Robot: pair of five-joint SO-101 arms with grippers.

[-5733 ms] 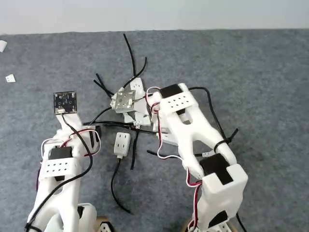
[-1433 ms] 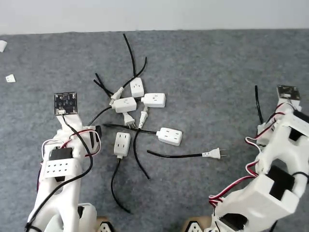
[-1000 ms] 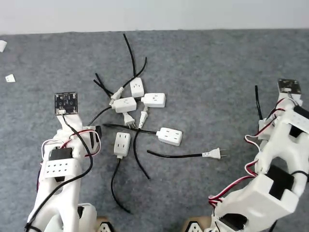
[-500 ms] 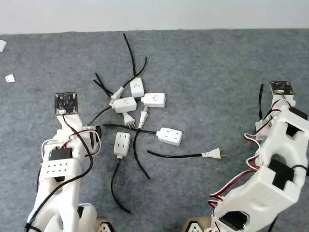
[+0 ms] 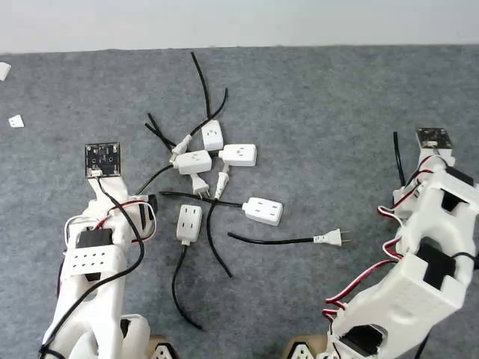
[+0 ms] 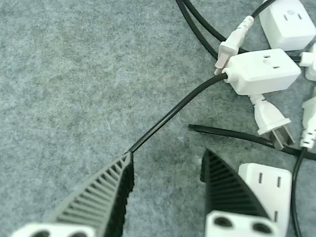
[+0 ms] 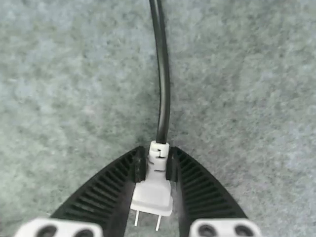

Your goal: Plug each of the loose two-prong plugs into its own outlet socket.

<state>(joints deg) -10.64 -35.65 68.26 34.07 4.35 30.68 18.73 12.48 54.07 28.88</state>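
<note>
Several white outlet sockets lie in a cluster mid-table: one (image 5: 212, 135) at the back, one (image 5: 239, 155) beside it, one (image 5: 193, 161), one (image 5: 263, 210) and one (image 5: 188, 222). A loose two-prong plug (image 5: 329, 238) on a black cord lies to their right. Three more plugs (image 5: 199, 184) (image 5: 222, 182) lie among the sockets. My left gripper (image 6: 168, 165) is open just above the carpet, near a socket (image 6: 264, 71) and a plug (image 6: 269, 118). My right gripper (image 7: 156, 160) is shut on a white plug (image 7: 153, 190), whose black cord (image 7: 163, 74) runs away over the carpet at the table's right edge.
Black cords (image 5: 213, 254) cross and trail around the cluster. Two small white scraps (image 5: 15, 120) lie at the far left. The grey carpet (image 5: 337, 112) stretches bare but for a loose plug and its cord between the cluster and the right arm (image 5: 430, 247).
The right arm drew back from over the socket cluster to the right edge, carrying a plug. In the last second it only shifted slightly left. The left arm stayed put.
</note>
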